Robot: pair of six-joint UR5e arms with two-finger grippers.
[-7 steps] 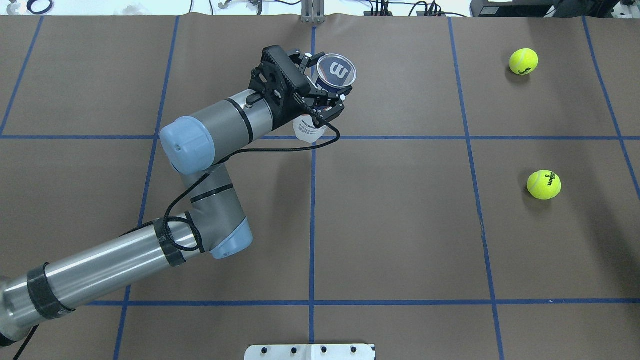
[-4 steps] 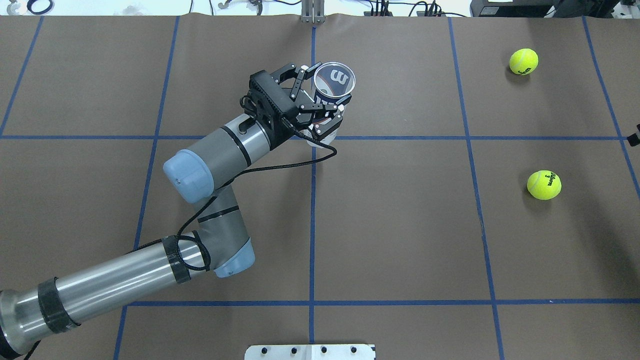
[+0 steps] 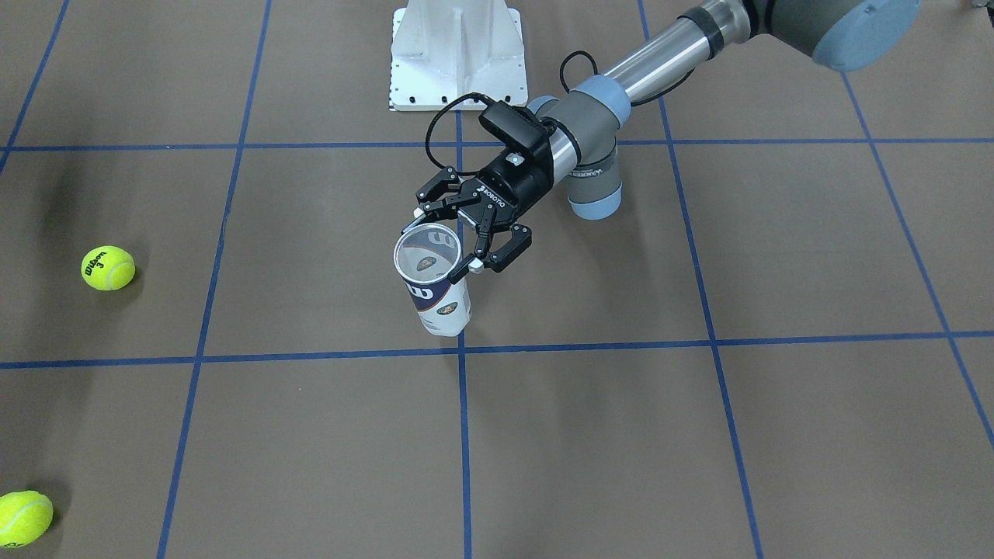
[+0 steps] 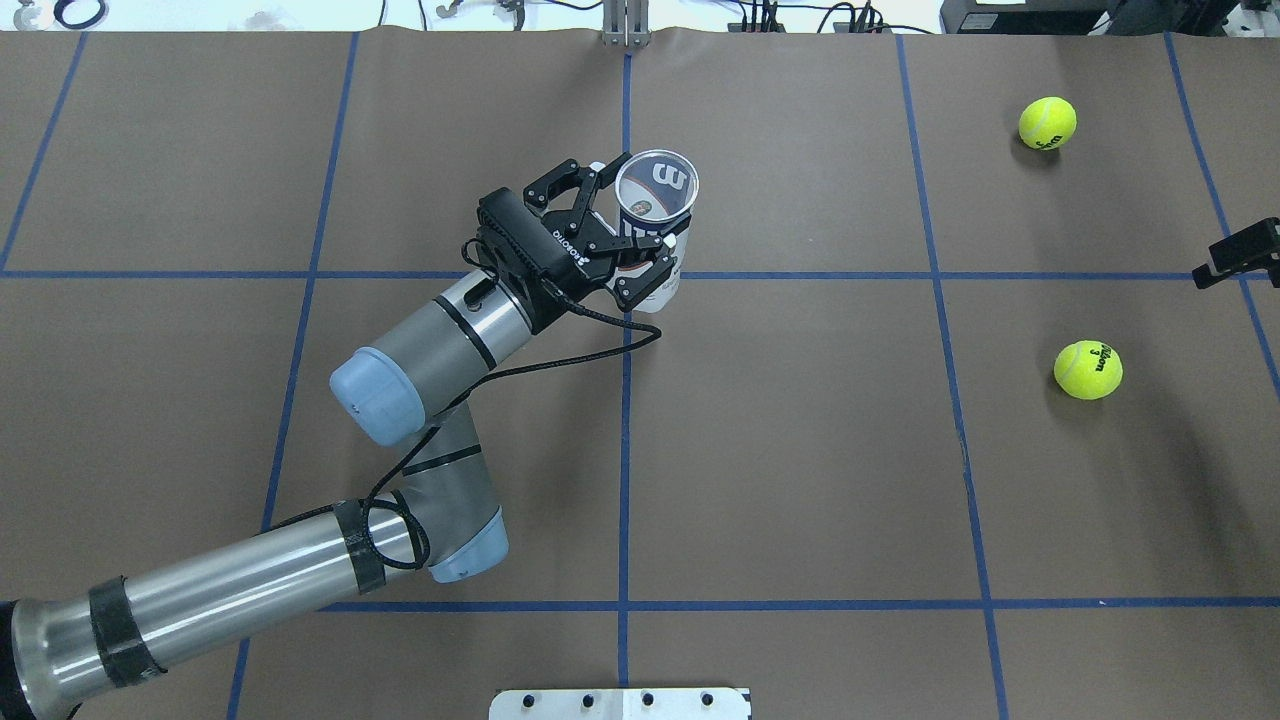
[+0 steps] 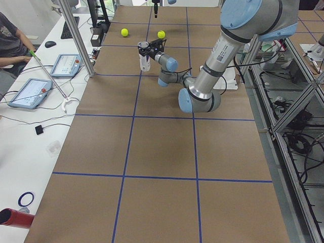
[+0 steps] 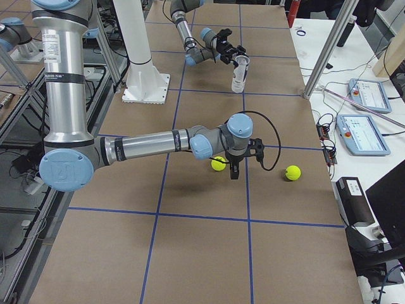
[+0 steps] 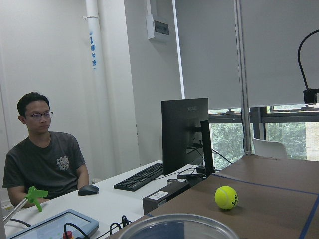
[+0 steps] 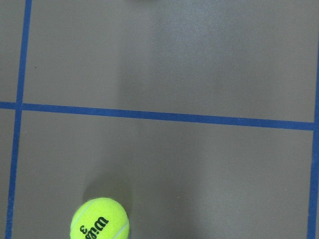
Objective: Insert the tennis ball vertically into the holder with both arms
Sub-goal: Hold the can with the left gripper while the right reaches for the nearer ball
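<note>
The holder (image 4: 656, 190), a clear can with a navy "W" label, is held roughly upright with its open mouth up, clear of the table, above the table's middle; it also shows in the front view (image 3: 439, 299). My left gripper (image 4: 637, 222) is shut on the holder from the side, one finger on each side (image 3: 437, 243). The holder's rim (image 7: 179, 226) fills the bottom of the left wrist view. Two tennis balls (image 4: 1088, 369) (image 4: 1047, 122) lie at the right. My right gripper (image 6: 234, 171) hangs beside the nearer ball (image 6: 218, 163); it is open. That ball (image 8: 99, 219) shows in the right wrist view.
The white base stand (image 3: 458, 54) is at the robot's side. Blue tape lines grid the brown table (image 4: 800, 450). An operator (image 7: 42, 159) sits at a desk with tablets (image 5: 30, 91) beyond the table's far edge. The second ball (image 6: 292, 172) lies farther out.
My left gripper has turned and drawn back slightly toward the robot with the holder in it. A black part of my right arm has come in at the overhead view's right edge.
</note>
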